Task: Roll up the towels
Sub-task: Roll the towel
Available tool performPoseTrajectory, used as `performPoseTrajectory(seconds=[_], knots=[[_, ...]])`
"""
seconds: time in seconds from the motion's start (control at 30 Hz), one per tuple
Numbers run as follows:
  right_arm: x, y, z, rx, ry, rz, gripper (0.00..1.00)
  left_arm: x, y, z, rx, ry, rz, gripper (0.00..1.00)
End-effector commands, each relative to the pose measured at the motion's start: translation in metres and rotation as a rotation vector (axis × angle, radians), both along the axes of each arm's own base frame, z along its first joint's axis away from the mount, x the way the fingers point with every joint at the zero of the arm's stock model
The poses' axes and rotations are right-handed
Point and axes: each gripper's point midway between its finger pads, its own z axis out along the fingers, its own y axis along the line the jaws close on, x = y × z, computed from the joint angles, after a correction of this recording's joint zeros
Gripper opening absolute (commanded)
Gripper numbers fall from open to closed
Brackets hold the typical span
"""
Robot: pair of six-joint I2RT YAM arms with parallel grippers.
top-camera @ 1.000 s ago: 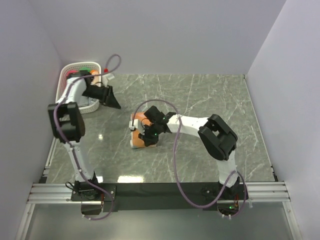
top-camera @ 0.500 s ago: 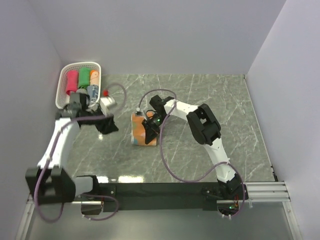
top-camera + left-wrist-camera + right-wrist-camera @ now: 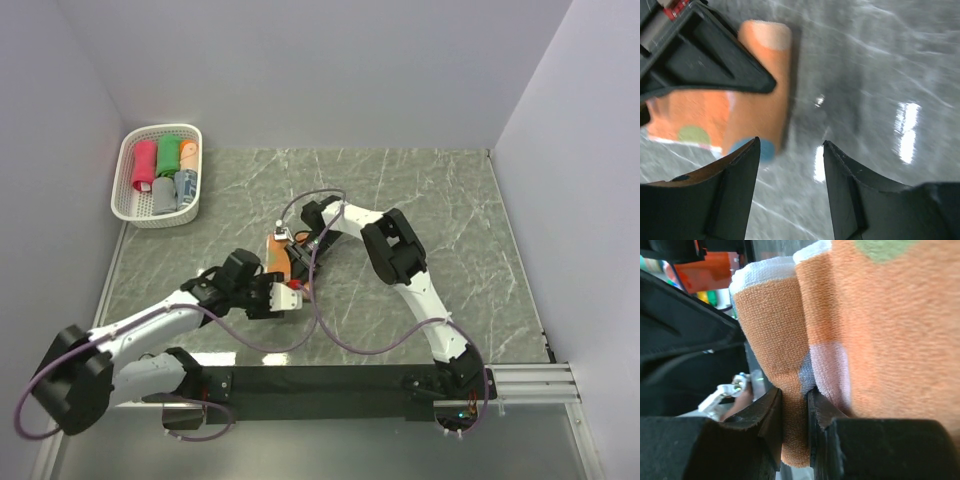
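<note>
Fingers (image 3: 765, 432) of the right gripper (image 3: 795, 412) are clenched on the rolled edge of the orange towel (image 3: 278, 258), which lies mid-table (image 3: 450, 220) with its long axis running away from the arm bases. The left gripper (image 3: 791, 146) hovers just beside it, jaws spread with nothing between them. Only the right wrist view shows the pinched fold, and only the top view shows the white basket (image 3: 155, 218) of rolled towels (image 3: 165, 165) at the far left.

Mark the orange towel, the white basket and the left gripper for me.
orange towel (image 3: 760, 112): left wrist view, on its rolled-up part.
white basket (image 3: 160, 128): top view, on its far rim.
left gripper (image 3: 791, 145): left wrist view, midway between its fingertips.
</note>
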Motion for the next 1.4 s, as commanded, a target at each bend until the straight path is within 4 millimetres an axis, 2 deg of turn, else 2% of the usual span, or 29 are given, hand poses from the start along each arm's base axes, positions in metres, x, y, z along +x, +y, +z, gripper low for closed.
performPoseTrajectory(seconds=[0.0,0.03,0.2,0.37,0.43,0.47,0.5,0.57,0.6,0.67,0.73,0.8,0.87,0.9,0.93,0.97,1.03,1.07,1.1,1.17,1.2,1.23,1.3,1.33,1.37], knots=[[-0.006,-0.017,-0.043,-0.139,-0.013,0.026,0.0,0.036,-0.021,0.015,-0.017,-0.196,-0.021,0.58],[-0.006,-0.017,-0.044,-0.139,-0.017,0.021,0.0,0.035,-0.023,0.006,0.004,-0.188,-0.035,0.58],[-0.006,-0.019,-0.046,-0.151,-0.019,0.021,0.01,0.046,-0.027,-0.009,0.055,-0.234,-0.038,0.59],[-0.005,-0.02,-0.046,-0.156,-0.024,0.022,0.02,0.05,-0.029,-0.032,0.118,-0.197,-0.063,0.56],[-0.003,-0.02,-0.043,-0.155,-0.031,0.019,0.04,0.037,-0.017,-0.054,0.197,-0.096,-0.067,0.49],[-0.001,-0.021,-0.042,-0.156,-0.034,0.012,0.04,0.037,-0.016,-0.057,0.217,-0.075,-0.064,0.44],[0.001,-0.022,-0.041,-0.155,-0.047,0.009,0.04,0.034,-0.012,-0.061,0.235,-0.041,-0.049,0.36],[0.006,-0.024,-0.037,-0.158,-0.055,-0.008,0.08,0.017,0.0,-0.073,0.295,0.058,-0.057,0.28],[0.014,-0.026,-0.03,-0.148,-0.073,-0.027,0.11,0.01,0.005,-0.076,0.315,0.081,-0.072,0.24],[0.023,-0.029,-0.022,-0.141,-0.086,-0.049,0.2,-0.008,0.014,-0.081,0.337,0.143,-0.105,0.2],[0.042,-0.036,-0.009,-0.134,-0.123,-0.086,0.29,-0.019,0.014,-0.082,0.334,0.198,-0.13,0.15],[0.061,-0.039,0.006,-0.128,-0.175,-0.12,0.33,-0.031,0.018,-0.084,0.351,0.268,-0.124,0.11],[0.082,-0.051,0.013,-0.147,-0.225,-0.16,0.37,-0.034,0.016,-0.083,0.351,0.315,-0.12,0.09],[0.093,-0.054,0.025,-0.139,-0.267,-0.175,0.39,-0.038,0.019,-0.084,0.362,0.345,-0.109,0.07],[0.106,-0.064,0.028,-0.149,-0.285,-0.208,0.41,-0.038,0.02,-0.086,0.369,0.367,-0.097,0.06],[0.114,-0.069,0.032,-0.159,-0.309,-0.222,0.42,-0.035,0.016,-0.083,0.356,0.376,-0.094,0.06],[0.127,-0.081,0.048,-0.158,-0.367,-0.255,0.45,-0.035,0.021,-0.084,0.364,0.436,-0.059,0.04],[0.136,-0.093,0.052,-0.164,-0.383,-0.286,0.45,-0.027,0.015,-0.077,0.347,0.441,-0.05,0.04],[0.139,-0.101,0.06,-0.166,-0.416,-0.301,0.48,-0.024,0.015,-0.075,0.328,0.47,-0.031,0.03],[0.149,-0.122,0.071,-0.172,-0.444,-0.346,0.5,-0.015,0.013,-0.07,0.326,0.517,-0.006,0.02],[0.15,-0.13,0.083,-0.167,-0.473,-0.361,0.5,-0.012,0.01,-0.068,0.315,0.54,0.006,0.02],[0.154,-0.139,0.088,-0.169,-0.488,-0.389,0.5,-0.01,0.014,-0.071,0.327,0.582,0.031,0.03],[0.161,-0.163,0.105,-0.164,-0.534,-0.454,0.5,0.002,0.01,-0.061,0.312,0.632,0.052,0.04],[0.163,-0.172,0.108,-0.175,-0.556,-0.472,0.5,0.003,0.01,-0.065,0.318,0.674,0.059,0.04],[0.163,-0.181,0.111,-0.183,-0.573,-0.486,0.5,0.012,0.006,-0.057,0.31,0.691,0.07,0.03]])
